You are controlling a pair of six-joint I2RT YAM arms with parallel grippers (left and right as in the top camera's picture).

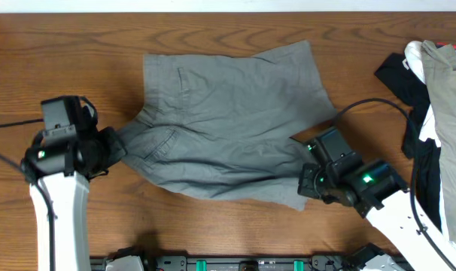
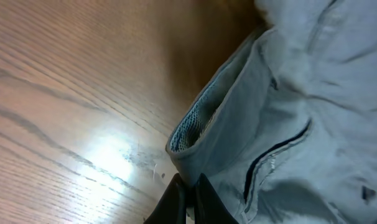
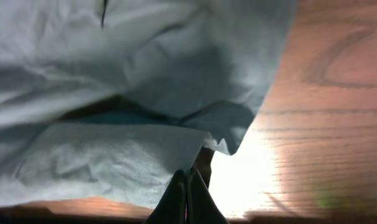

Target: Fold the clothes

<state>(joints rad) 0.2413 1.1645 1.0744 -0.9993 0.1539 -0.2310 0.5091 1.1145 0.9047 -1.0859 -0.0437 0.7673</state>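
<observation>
Pinching opposite edges of the shorts (image 1: 228, 113) are left claw (image 2: 187, 194) and right claw (image 3: 187, 186), garment pile (image 1: 439, 83) nearby.

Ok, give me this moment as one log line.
left gripper: shut on shorts waistband | right gripper: shut on shorts hem | shorts: spread on table, unfolded

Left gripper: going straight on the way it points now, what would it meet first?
The table: the shorts' waistband edge sits at the tips of the left gripper, so it would carry that fabric down with it.
</observation>
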